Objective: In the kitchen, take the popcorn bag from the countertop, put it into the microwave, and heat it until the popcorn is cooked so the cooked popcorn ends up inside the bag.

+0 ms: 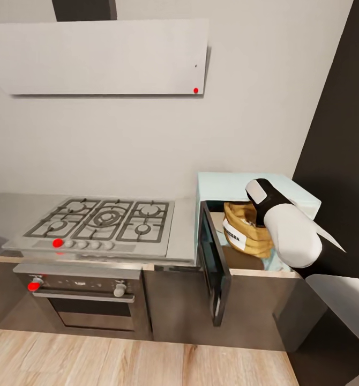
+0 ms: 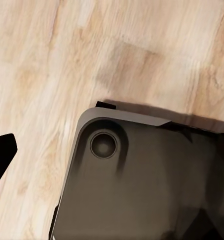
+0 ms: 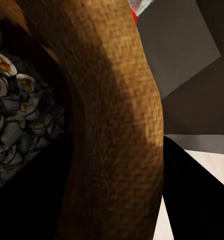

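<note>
- From your head view, the popcorn bag (image 1: pixel 247 230) sits inside the microwave (image 1: pixel 222 186), whose door (image 1: pixel 214 262) hangs open just right of the gas hob (image 1: pixel 104 219).
- Your right wrist view adds what the head view hides: pale popcorn (image 3: pixel 14 115) inside the bag's rolled rim (image 3: pixel 117 125), with the right claw's dark fingers (image 3: pixel 192 195) either side of that rim, pinching it.
- Your right arm (image 1: pixel 286 228) reaches into the microwave from the right.
- Your left wrist view looks down at the wooden floor (image 2: pixel 51 55) and the robot's base (image 2: pixel 142 180); both dark fingertips show, wide apart, so the left claw is open.

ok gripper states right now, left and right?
Left: both dark fingertips show, wide apart; open.
Right: shut on the popcorn bag rim, inside the microwave.
</note>
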`<state>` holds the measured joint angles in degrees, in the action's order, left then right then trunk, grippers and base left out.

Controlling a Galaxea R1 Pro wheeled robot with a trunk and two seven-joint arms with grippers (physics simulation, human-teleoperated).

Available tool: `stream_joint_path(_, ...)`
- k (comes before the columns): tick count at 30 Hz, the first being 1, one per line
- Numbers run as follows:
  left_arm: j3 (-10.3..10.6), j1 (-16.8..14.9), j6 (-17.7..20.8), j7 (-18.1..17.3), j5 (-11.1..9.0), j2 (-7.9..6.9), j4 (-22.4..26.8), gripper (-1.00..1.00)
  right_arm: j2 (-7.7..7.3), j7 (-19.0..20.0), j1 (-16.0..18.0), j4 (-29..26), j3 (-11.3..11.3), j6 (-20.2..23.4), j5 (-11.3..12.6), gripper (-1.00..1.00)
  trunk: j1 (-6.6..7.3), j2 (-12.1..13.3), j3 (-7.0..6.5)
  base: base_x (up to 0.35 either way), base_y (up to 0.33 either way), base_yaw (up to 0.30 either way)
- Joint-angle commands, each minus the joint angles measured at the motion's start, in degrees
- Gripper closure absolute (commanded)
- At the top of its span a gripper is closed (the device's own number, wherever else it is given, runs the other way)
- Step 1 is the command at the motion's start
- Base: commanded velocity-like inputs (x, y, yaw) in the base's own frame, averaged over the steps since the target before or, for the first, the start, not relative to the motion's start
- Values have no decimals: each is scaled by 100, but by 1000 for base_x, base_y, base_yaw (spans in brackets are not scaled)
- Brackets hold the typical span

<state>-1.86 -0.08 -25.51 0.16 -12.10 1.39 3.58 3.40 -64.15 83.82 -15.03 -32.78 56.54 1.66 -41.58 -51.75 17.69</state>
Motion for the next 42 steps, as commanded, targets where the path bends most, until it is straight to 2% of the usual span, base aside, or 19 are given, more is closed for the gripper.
stream_joint_path(1,-16,-1,-14,2,-3,2,3,-100,3,-32,3,-8,-9,33,18,100,-2,-4,7,59,0,0)
stream_joint_path(42,-15,-1,-15,2,-3,-6,3,-100,5,-29,3,-8,-9,5,10,100,-2,-4,7,84,-2,0)
